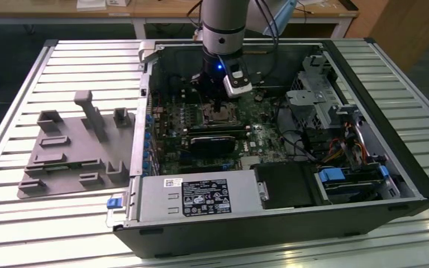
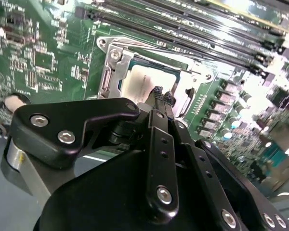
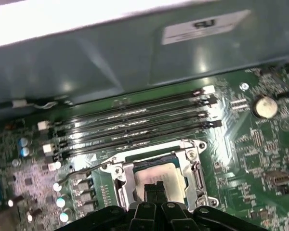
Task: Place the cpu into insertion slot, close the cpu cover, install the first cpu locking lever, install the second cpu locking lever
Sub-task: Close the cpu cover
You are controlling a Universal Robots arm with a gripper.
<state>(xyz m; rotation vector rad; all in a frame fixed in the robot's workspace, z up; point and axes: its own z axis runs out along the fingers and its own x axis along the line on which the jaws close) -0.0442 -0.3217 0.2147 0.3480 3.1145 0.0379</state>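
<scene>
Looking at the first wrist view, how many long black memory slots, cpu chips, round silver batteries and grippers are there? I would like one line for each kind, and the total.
long black memory slots: 4
cpu: 1
round silver battery: 1
gripper: 1
Total: 7

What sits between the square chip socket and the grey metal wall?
In the first wrist view, long dark memory slots lie between the insertion slot and the case wall.

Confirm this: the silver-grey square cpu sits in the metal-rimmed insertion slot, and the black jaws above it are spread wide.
Wrong about the jaws. In the second wrist view the black gripper above the silver-grey square cpu in the metal-rimmed insertion slot has its jaws drawn together, not spread wide.
</scene>
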